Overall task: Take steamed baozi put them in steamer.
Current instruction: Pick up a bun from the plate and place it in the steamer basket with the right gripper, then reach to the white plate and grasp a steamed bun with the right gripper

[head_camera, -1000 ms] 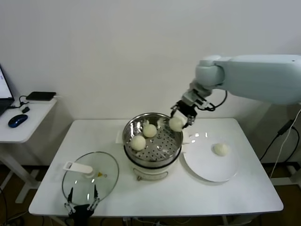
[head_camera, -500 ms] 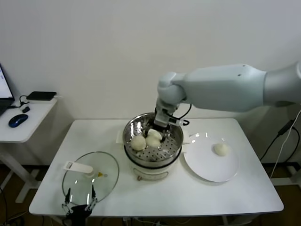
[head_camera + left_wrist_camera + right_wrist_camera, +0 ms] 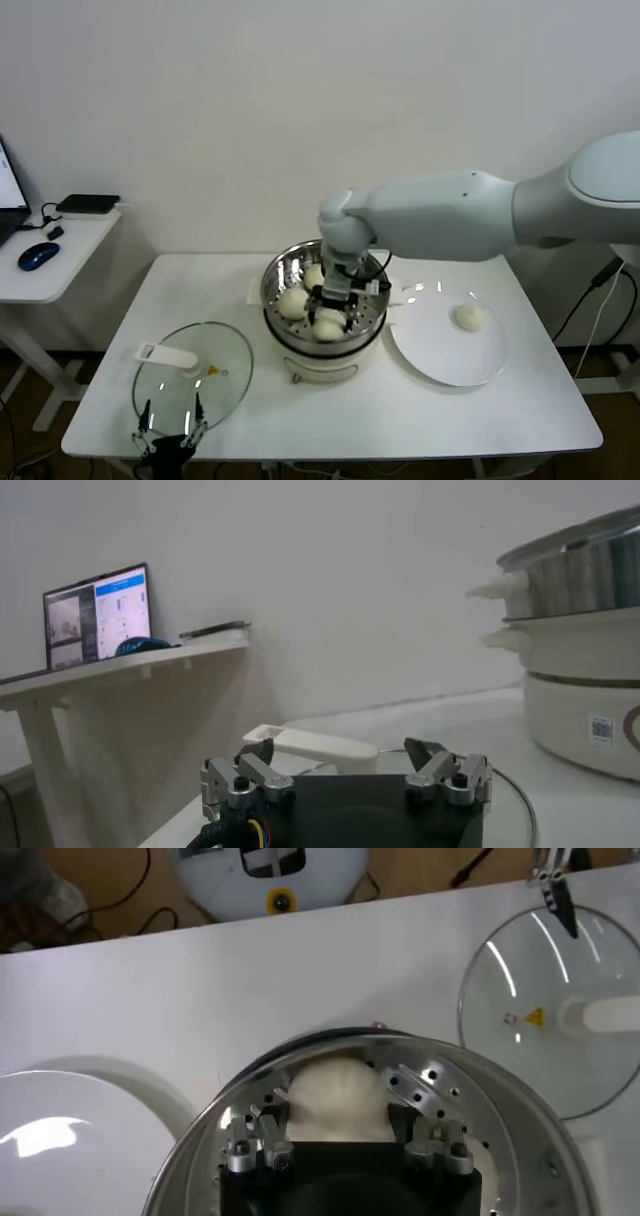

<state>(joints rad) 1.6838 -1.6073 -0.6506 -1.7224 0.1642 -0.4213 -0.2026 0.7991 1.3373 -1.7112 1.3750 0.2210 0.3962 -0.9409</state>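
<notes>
Inside the steamer (image 3: pixel 325 300), near its front wall, a steamed baozi (image 3: pixel 328 325) sits between the fingers of the right gripper (image 3: pixel 331 312), which reaches down into the basket from above. In the right wrist view the same bun (image 3: pixel 336 1098) fills the gap between the two fingers (image 3: pixel 262 1131), which press against its sides, so the gripper is closed on it; whether the bun rests on the perforated floor cannot be told. Two more buns lie in the steamer: one (image 3: pixel 293 301) toward the side facing the glass lid, one (image 3: pixel 314 276) toward the back wall, partly hidden by the arm. The fourth baozi (image 3: pixel 469 316) lies on the flat white plate (image 3: pixel 440 355), which sits on the worktop (image 3: pixel 400 410) just beside the steamer, on the side away from the lid.

The glass lid (image 3: pixel 193 375) with its white handle (image 3: pixel 167 355) lies flat on the worktop on the steamer's other side, near but not touching its white pot base. The left gripper (image 3: pixel 170 440) hovers at the lid's near edge, well apart from the steamer; the left wrist view shows its fingers (image 3: pixel 245 780) spread wide with nothing between them.

Farther off beyond the lid, a side table (image 3: pixel 55 260) carries a computer mouse (image 3: pixel 37 255) and a flat black device (image 3: pixel 87 203).
</notes>
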